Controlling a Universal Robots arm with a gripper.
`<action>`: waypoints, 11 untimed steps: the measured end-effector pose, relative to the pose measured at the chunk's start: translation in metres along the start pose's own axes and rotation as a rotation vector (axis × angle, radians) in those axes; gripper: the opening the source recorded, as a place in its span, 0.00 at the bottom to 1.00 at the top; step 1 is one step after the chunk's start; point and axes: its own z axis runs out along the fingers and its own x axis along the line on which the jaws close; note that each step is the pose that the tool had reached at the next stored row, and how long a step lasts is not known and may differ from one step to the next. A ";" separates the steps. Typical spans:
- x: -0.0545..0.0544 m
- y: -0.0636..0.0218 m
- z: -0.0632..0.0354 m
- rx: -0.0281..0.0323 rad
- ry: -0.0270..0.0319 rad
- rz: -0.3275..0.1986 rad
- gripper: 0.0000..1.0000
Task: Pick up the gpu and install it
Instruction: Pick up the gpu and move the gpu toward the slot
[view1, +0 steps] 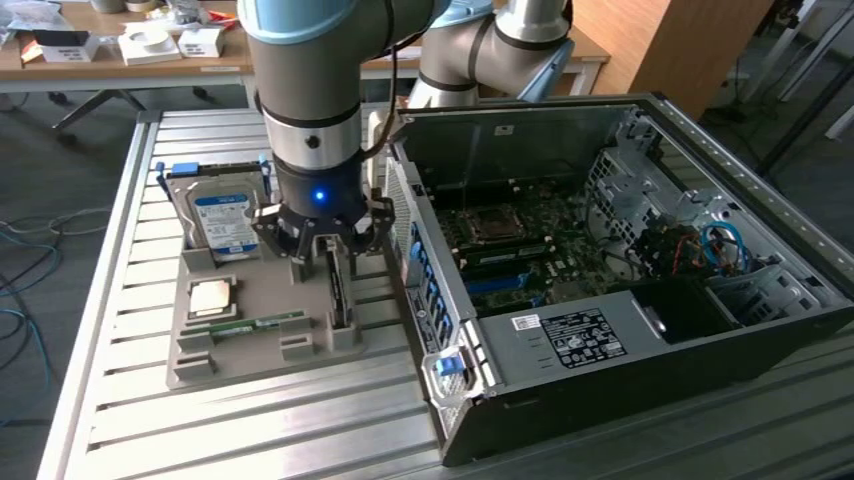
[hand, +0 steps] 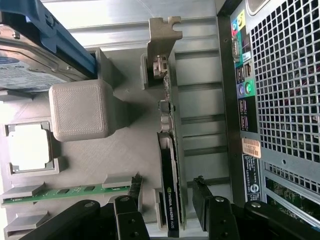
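The gpu (hand: 170, 165) is a thin dark card standing on edge in a slot of the grey holder (hand: 125, 165), with its silver bracket (hand: 161, 40) at the end away from my fingers. My gripper (hand: 167, 200) is open and straddles the card's near end. One black finger (hand: 135, 192) is on the holder side and the other on the computer side, with a gap to the card on each side. In the exterior view the gripper (view1: 327, 245) hangs straight down over the gpu (view1: 339, 295), beside the open computer case (view1: 601, 260).
The grey holder (view1: 240, 355) also carries a silver hard drive with a blue label (view1: 223, 220), a square chip (view1: 214, 297) and a green memory stick (view1: 254, 327). The case's back panel (hand: 280, 100) stands close beside the card. All of this sits on a slatted metal table (view1: 120, 400).
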 end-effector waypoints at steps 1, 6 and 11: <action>-0.001 0.0001 0.0003 -0.0001 -0.0002 0.000 0.53; -0.005 0.0005 0.0016 -0.0002 -0.0001 -0.003 0.53; -0.005 0.0005 0.0022 -0.0001 0.0000 -0.003 0.53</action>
